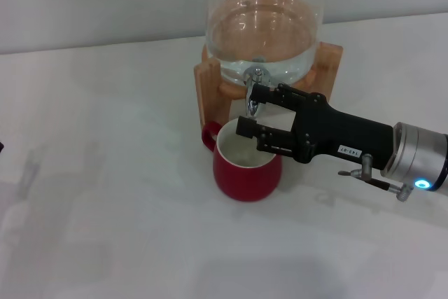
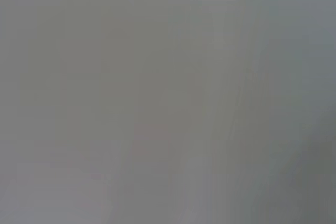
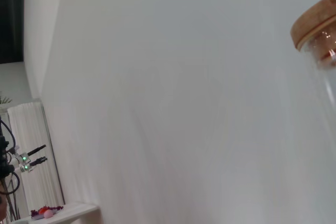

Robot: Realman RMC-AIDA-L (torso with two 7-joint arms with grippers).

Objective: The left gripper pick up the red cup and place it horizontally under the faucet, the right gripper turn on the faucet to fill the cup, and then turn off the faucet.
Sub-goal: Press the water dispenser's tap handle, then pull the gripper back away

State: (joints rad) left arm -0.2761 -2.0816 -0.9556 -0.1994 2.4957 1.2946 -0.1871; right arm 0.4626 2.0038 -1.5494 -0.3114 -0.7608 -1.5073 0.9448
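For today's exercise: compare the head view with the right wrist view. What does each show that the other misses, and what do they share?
Only the head view shows the red cup standing upright under the faucet, with the right gripper at the faucet, and the wooden stand. Only the right wrist view shows a wooden lid. Both show the glass dispenser.

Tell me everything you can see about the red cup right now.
The red cup is a squat, rounded dark-red mug, seemingly glazed ceramic, with a cream-white inside and a small red loop handle facing the wooden stand. It stands upright on the white table, directly below the faucet. The right claw reaches over its rim at the faucet; whether it touches the cup is unclear. Any water inside is hard to tell.
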